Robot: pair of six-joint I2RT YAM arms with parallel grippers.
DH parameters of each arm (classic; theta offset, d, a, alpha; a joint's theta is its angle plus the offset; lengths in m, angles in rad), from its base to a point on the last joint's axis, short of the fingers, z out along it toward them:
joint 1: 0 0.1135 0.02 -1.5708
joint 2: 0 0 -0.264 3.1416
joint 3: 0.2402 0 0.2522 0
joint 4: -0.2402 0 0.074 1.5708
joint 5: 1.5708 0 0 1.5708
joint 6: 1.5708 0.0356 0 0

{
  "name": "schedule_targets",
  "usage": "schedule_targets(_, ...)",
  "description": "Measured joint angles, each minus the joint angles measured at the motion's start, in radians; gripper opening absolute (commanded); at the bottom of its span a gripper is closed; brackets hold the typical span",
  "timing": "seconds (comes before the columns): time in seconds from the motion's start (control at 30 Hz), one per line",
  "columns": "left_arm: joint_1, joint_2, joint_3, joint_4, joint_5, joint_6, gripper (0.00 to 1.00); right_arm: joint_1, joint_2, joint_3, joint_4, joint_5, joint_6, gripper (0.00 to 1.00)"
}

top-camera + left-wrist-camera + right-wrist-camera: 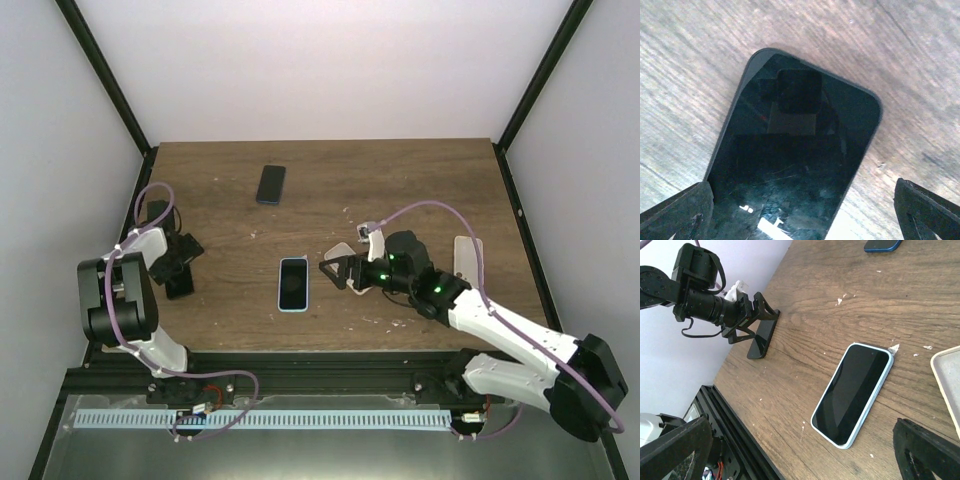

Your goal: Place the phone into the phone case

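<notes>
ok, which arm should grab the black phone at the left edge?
Left. The left gripper, open, hangs right over the black phone, a finger on each side. The right gripper, also open, hangs well above the light-blue-edged phone mid-table, farther off.

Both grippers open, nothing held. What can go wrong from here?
1. The black phone lies flat on the table, straddled by the open left gripper; its fingers may slip off the thin edges.
2. It sits near the table's left edge, so a nudge could push it off.
3. The open right gripper is well above the light-blue case and could bump it only if lowered.
</notes>
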Motion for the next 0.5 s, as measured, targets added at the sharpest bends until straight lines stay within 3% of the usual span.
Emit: schedule_targets(0.5,-0.023,-0.029,-0.008,0.034,0.140,-0.019,1.00,-0.002,-0.044,-0.026,-0.010,0.019,0.001,1.00)
